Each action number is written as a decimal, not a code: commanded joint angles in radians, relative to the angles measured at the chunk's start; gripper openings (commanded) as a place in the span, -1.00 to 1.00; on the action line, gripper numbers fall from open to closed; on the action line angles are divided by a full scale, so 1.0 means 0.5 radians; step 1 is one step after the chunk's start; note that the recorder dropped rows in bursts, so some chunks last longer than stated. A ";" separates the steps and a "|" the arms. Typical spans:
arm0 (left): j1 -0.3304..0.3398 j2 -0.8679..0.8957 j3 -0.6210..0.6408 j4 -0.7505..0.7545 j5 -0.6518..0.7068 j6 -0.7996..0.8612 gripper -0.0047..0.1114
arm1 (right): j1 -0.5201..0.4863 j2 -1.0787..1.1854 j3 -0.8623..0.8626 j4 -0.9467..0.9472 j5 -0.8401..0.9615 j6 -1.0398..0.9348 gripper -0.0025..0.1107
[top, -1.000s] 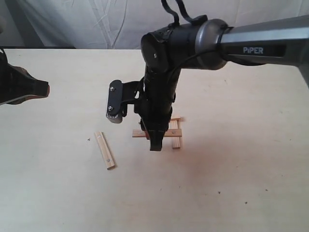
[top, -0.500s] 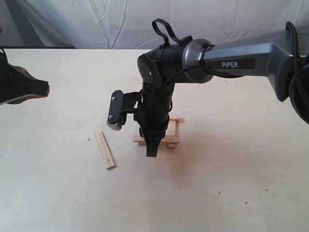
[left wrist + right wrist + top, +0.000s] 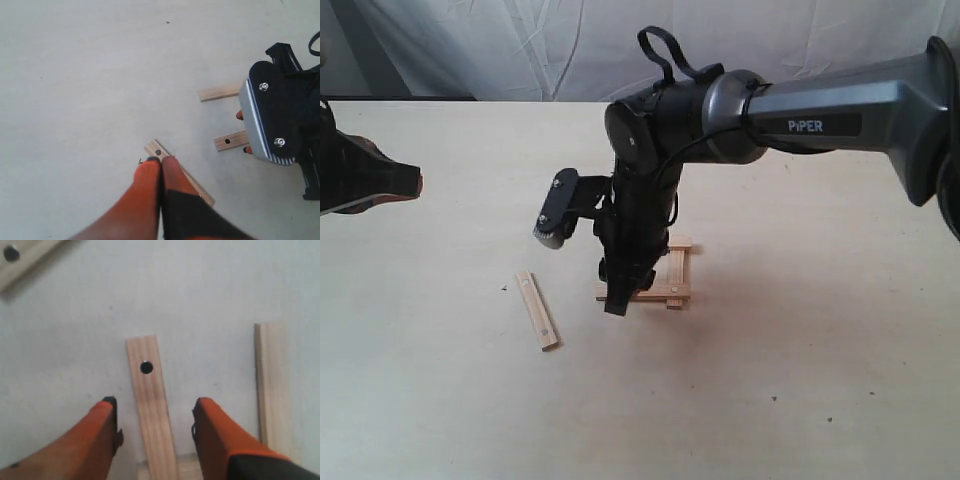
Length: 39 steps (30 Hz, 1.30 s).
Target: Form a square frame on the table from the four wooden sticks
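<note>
Exterior view shows maybe three sticks (image 3: 678, 272) in place and one stick (image 3: 537, 311) alone; right gripper (image 3: 155, 402) spread apart, left gripper (image 3: 161, 161) pinched together.

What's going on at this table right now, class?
The right gripper hangs open over a partly built square frame, straddling one slat. A fourth stick lies apart on the table, not yet added. The left gripper is shut and empty, off to the side.
</note>
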 commanded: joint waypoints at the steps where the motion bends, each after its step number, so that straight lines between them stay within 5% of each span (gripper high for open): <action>1: 0.084 0.004 0.004 0.039 -0.139 -0.155 -0.92 | 0.016 -0.048 -0.119 0.200 0.110 0.266 -0.12; 12: 0.535 0.004 0.015 0.011 -0.219 -0.314 -0.92 | 0.137 0.066 -0.382 0.261 0.192 1.034 -0.12; 25: 0.555 0.004 0.035 -0.080 -0.247 -0.310 -0.92 | 0.377 0.459 -0.845 -0.176 0.350 1.747 -0.12; 33: 0.555 0.004 0.035 -0.084 -0.247 -0.310 -0.92 | 0.398 0.583 -0.884 -0.251 0.350 1.837 -0.13; 35: 0.555 0.004 0.035 -0.088 -0.251 -0.310 -0.92 | 0.398 0.587 -0.884 -0.251 0.350 1.837 -0.28; 39: 0.555 0.004 0.035 -0.122 -0.251 -0.305 -0.92 | 0.398 0.583 -0.884 -0.242 0.350 1.837 -0.92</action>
